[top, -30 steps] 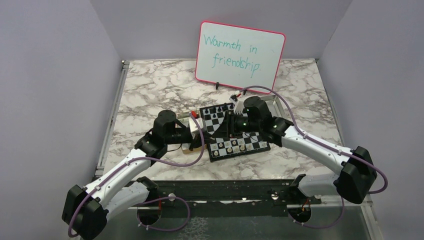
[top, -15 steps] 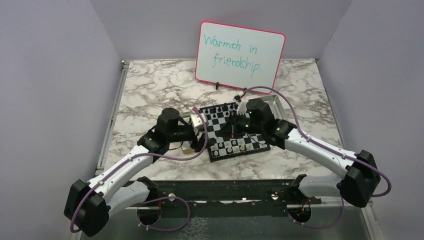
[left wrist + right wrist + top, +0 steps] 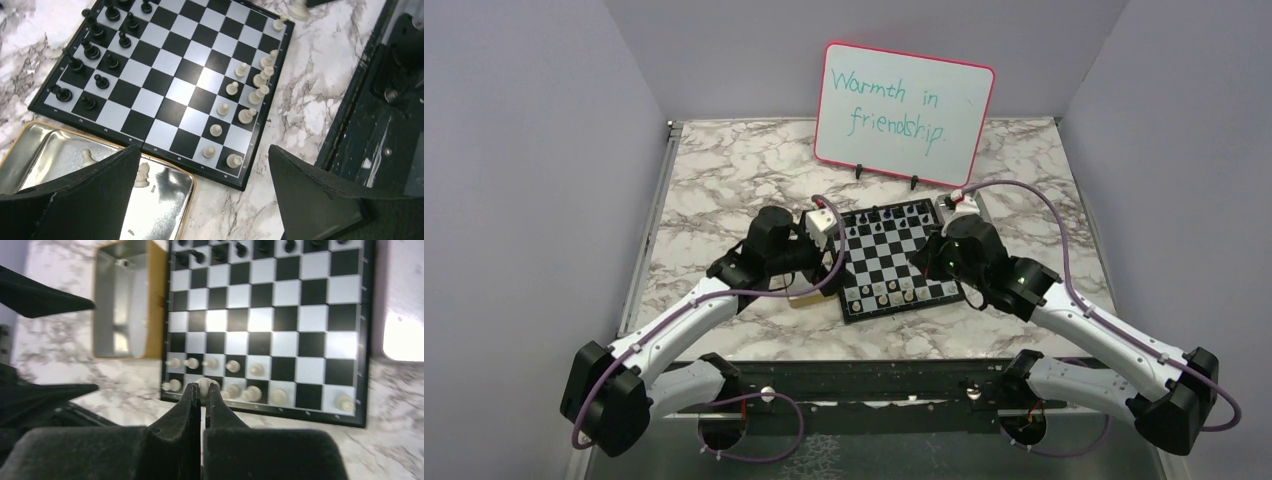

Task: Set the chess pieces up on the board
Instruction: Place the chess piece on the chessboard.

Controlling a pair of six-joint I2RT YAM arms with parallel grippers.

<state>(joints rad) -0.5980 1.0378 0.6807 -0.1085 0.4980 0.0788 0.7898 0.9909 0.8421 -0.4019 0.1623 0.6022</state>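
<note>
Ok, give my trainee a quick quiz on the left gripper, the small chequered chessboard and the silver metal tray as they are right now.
1. True or false: the left gripper has its jaws open.
2. In the top view, along which edge of the black-and-white chequered chessboard do the tiny black chessmen stand? A: the near one. B: the far one, toward the pink-framed whiteboard. C: the right one.
3. What colour are the chessmen lying in the silver metal tray?

Key: 1 true. 2 B. 3 pale cream chessmen; two show in the left wrist view.
</note>
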